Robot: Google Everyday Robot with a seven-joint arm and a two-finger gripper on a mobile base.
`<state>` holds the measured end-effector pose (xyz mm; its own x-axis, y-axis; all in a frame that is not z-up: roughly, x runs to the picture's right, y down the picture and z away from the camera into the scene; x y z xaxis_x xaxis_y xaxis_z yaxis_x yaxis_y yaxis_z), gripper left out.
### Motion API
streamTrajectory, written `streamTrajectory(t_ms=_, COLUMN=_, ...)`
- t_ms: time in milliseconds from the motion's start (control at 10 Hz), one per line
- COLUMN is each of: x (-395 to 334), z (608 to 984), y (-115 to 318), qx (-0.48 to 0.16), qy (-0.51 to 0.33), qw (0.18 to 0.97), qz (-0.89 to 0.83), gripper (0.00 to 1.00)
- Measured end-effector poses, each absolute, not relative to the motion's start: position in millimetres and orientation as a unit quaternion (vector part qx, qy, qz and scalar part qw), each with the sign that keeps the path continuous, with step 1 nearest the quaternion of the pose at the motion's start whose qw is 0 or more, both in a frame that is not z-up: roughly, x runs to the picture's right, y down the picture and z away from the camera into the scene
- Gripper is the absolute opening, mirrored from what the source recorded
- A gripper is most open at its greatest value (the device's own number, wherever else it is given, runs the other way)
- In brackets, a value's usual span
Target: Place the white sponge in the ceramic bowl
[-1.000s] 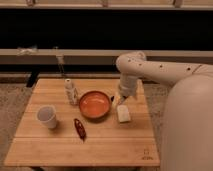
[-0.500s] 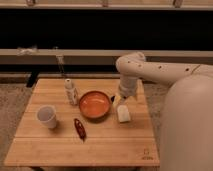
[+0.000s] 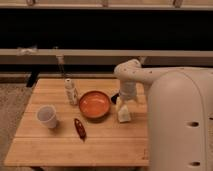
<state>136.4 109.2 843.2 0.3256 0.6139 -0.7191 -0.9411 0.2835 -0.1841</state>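
**Sponge just right of the bowl, gripper on top of it**

On the left of the wooden table (image 3: pixel 55 150) stands a white cup (image 3: pixel 47 116), at about 8 o'clock from the ceramic bowl (image 3: pixel 95 104) and well apart from it. A small white bottle (image 3: pixel 71 92) stands upright at the bowl's 10 o'clock, near its rim. A dark red oblong object (image 3: pixel 79 127) lies at the bowl's 7 o'clock, its long axis running from 11 to 5 o'clock.

The bowl is round and shallow, glossy orange-red inside with a darker rim, and nothing lies in it.

The white sponge (image 3: pixel 123 114) sits on the table at the bowl's 4 o'clock, just beside the rim and outside the bowl. It is a small cream-tinted block, paler than the wood. It appears taller than wide here, its long axis running roughly 12 to 6 o'clock with a slight lean toward 11.

The gripper (image 3: pixel 122 103) hangs directly over the sponge's upper end, at the bowl's 3 o'clock. Whether it clasps the sponge or has let go cannot be told. The white arm (image 3: pixel 131 75) rises from it toward 12 o'clock, then bends away toward 3 o'clock.
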Motion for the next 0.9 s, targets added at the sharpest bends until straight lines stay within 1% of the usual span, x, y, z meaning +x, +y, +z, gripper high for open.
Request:
streamTrajectory(t_ms=400, x=144, z=861, y=129, qx=-0.311, qy=0.317, qw=0.744, qz=0.499, gripper=0.8)
streamTrajectory(t_ms=900, x=133, z=868, y=143, qx=-0.328, qy=0.334, qw=0.749, qz=0.469, gripper=0.8)
